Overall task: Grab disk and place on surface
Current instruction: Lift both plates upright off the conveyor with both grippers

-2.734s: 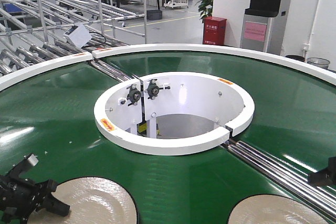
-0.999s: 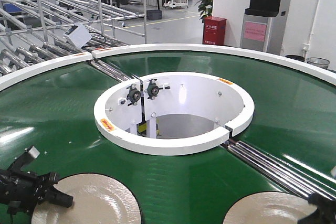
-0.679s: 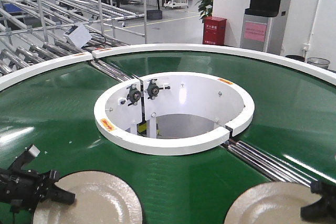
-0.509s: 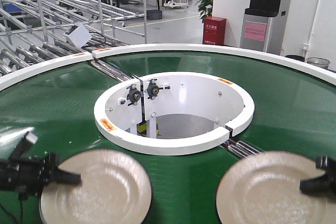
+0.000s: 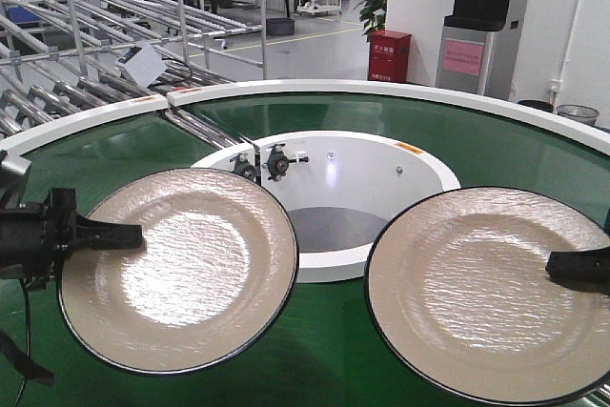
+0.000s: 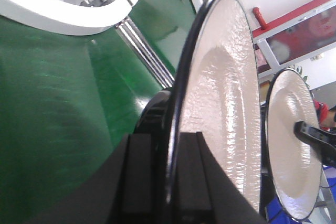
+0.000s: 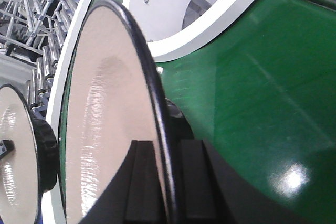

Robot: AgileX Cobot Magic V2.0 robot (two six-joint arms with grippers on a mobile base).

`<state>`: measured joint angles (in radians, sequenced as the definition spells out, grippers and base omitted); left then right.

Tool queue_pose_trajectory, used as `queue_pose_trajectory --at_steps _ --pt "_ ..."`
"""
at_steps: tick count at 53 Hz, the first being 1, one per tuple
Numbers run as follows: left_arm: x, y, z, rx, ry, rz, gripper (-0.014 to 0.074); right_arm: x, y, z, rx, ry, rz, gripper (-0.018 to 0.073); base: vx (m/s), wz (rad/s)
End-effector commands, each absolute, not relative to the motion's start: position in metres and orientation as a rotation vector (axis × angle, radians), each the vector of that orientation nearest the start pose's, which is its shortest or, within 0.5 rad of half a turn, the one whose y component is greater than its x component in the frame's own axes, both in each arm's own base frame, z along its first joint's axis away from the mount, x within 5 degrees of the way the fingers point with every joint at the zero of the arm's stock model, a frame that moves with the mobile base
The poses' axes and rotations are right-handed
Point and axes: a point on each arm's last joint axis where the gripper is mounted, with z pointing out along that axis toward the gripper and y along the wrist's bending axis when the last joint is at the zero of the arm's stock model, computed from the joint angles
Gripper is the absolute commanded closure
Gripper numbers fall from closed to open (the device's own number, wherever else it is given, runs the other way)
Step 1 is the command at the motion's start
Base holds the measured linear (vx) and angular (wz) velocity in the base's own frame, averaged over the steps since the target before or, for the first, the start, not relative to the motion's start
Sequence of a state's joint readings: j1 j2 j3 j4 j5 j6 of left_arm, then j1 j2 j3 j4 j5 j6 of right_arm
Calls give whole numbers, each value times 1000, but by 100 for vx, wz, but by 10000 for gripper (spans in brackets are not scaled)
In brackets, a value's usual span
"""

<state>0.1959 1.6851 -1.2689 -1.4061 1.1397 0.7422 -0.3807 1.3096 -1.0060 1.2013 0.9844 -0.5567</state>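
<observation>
Two cream disks with dark rims hang above the green belt, tilted face-on to the front camera. My left gripper [image 5: 133, 234] is shut on the left rim of the left disk [image 5: 181, 269]. The right disk [image 5: 481, 293] is pinched at its right rim by my right gripper [image 5: 555, 264], also shut. In the left wrist view the left gripper [image 6: 167, 174] has the disk edge [image 6: 220, 93] between its pads, and the other disk [image 6: 291, 140] shows beyond. In the right wrist view the right gripper [image 7: 165, 179] clamps its disk [image 7: 105, 129]. The surface is in view.
The green ring-shaped conveyor belt [image 5: 534, 154] lies under both disks. A white inner ring [image 5: 329, 259] with a grey-floored hole sits between them. Metal rollers [image 5: 200, 126] cross the belt at the back left. Roller racks [image 5: 95, 35] stand behind on the left.
Both disks lay flat on the belt at the bottom edge earlier. Both arms have since lifted them up and tipped them toward the camera, grippers still on the rims.
</observation>
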Motion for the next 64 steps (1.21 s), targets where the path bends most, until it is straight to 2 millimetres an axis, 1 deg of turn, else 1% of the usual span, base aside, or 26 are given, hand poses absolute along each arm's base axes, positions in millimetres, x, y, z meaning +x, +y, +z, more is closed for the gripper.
queue_pose_trajectory --at_steps 1,6,64 --pt "342 -21 356 -45 1958 -1485 603 261 -26 363 397 1978 1106 568 0 0" --pt "340 -21 358 -40 1953 -1481 603 261 -26 363 394 1978 1105 568 0 0" --pt "340 -21 358 -36 1958 -1477 603 261 -26 363 394 1978 1105 568 0 -1"
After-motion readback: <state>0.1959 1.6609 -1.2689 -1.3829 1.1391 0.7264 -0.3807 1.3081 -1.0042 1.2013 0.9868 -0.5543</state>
